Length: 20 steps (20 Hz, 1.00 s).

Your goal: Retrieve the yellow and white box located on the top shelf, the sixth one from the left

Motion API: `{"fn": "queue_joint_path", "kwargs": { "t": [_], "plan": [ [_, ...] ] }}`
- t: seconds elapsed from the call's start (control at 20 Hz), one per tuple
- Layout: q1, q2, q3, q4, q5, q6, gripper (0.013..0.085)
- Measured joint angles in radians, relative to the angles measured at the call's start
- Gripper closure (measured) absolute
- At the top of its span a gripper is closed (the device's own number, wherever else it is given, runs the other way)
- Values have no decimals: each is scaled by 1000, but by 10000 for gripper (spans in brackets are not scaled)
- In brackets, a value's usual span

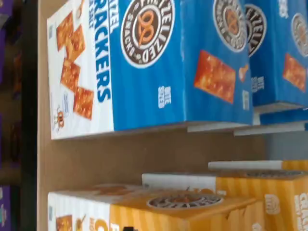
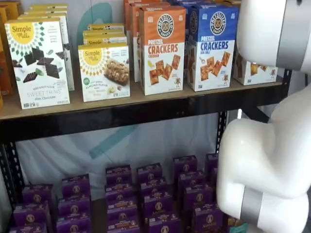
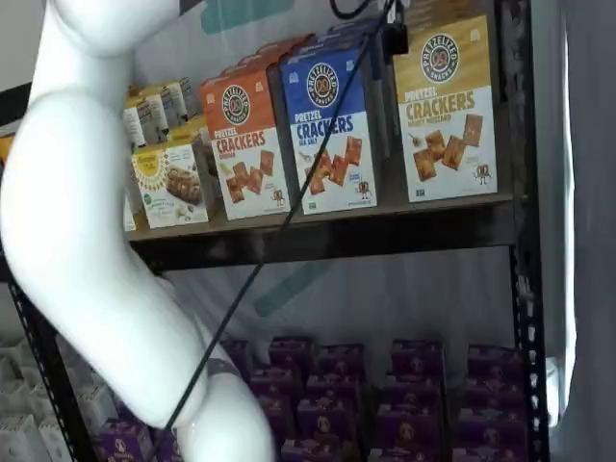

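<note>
White, rounded arm segments [image 3: 87, 241] of mine fill the foreground in both shelf views, reaching up toward the tan wooden top shelf with its black front rail [image 3: 385, 229] so the wrist can work above the cartons. The tall yellow and white pretzel cracker box [image 3: 448, 111] stands upright at the board's front edge, face out, at the head of its own row against the right-hand black upright, just beside the blue and white sea-salt cracker box [image 3: 332, 135]. Goods are lined front to back like this so the leading carton can be drawn out without disturbing those behind. In the wrist view the yellow row [image 1: 183, 207] and the blue row [image 1: 159, 62] lie either side of a strip of bare board, which I judge puts my tool over that gap and not yet centred on the target. A small dark shape beside the black cable [image 3: 289, 212], at the upper edge of a shelf view, is most likely my two-finger gripper [image 3: 396, 34]; whether its fingers are spread or pressed together I cannot tell, and nothing appears pinched in them. Small purple boxes [image 2: 121, 194] crowd the lower level, well apart from the job.
</note>
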Motion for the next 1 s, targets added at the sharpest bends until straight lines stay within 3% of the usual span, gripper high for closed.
{"fn": "queue_joint_path", "kwargs": {
  "t": [0.5,0.8,1.0],
  "plan": [
    [77,136,-174,-167,107,77,130],
    [117,213,-264,-235,157,113,130],
    [130,241,-292,-256,166,123,130]
  ]
}}
